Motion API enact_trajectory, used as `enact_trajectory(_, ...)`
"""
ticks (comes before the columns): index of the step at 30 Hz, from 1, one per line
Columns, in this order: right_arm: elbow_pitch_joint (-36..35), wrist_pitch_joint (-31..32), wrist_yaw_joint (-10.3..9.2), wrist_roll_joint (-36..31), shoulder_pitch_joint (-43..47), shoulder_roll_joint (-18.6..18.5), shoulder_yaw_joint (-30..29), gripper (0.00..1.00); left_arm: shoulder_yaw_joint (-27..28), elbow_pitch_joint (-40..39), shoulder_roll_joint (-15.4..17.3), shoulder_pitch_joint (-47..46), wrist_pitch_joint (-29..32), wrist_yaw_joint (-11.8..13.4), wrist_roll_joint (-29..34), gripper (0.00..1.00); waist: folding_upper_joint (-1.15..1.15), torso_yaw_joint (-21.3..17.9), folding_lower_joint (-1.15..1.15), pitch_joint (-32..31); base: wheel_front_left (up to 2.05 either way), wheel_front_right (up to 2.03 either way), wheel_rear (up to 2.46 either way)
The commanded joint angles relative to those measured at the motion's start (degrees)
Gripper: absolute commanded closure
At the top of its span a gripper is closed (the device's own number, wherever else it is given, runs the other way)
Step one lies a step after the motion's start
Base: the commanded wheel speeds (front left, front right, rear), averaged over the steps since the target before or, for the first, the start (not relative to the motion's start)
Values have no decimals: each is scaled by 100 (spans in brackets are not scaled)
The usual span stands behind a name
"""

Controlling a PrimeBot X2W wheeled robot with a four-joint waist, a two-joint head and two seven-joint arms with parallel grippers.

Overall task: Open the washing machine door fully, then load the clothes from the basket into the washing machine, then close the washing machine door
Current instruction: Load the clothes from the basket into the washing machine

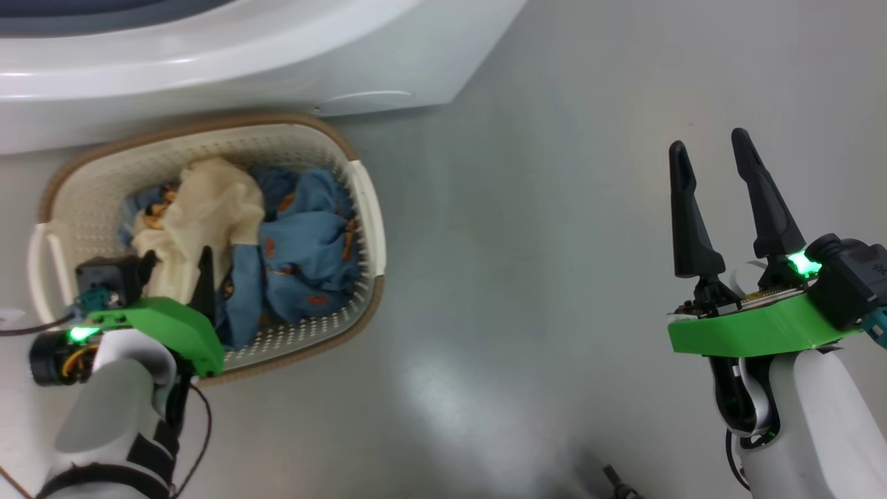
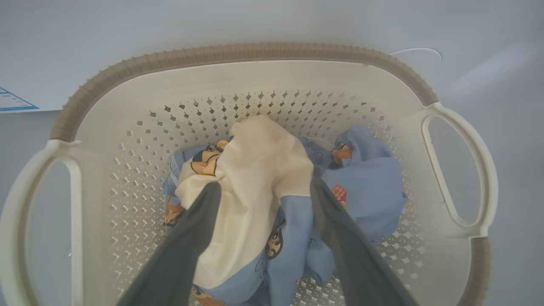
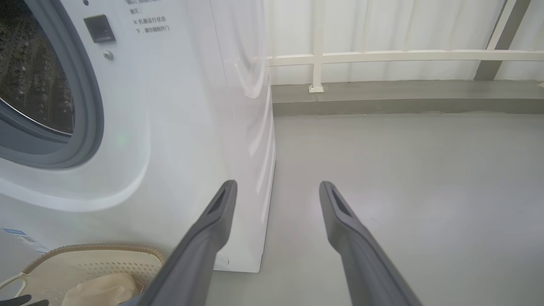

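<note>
1. Your left gripper (image 2: 264, 185) is spread wide inside the basket (image 1: 90, 194), one finger on either side of the cream piece among the clothes (image 1: 305, 242)
2. Your right gripper (image 1: 709, 142) is wide and empty above the floor (image 1: 527, 242), well apart from the basket
3. The basket stands on the floor just beside the front of the washing machine (image 1: 208, 55)

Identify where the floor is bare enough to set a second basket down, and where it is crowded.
Free: the grey floor between the basket and the right gripper, bordered above by the washing machine. Crowded: inside the basket, where clothes heap between the fingers of the open left gripper.
</note>
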Motion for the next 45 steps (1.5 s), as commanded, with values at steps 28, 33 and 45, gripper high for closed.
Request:
enact_trajectory(28, -278, -69, 25, 331, -195, 48, 567, 0, -37, 662, 1028, -766, 710, 567, 16, 0, 0, -775, -1, 753, 0, 0, 0)
enact_trajectory(33, -321, -69, 25, 364, -249, 48, 612, 0, -27, 669, 1141, -840, 992, 557, -55, 0, 0, -840, -1, 870, 0, 0, 0)
enact_trajectory(45, -383, -69, 25, 425, -326, 49, 673, 0, -163, 674, 1279, -1003, 1499, 275, -116, 0, 0, -940, -1, 1021, 0, 0, 0)
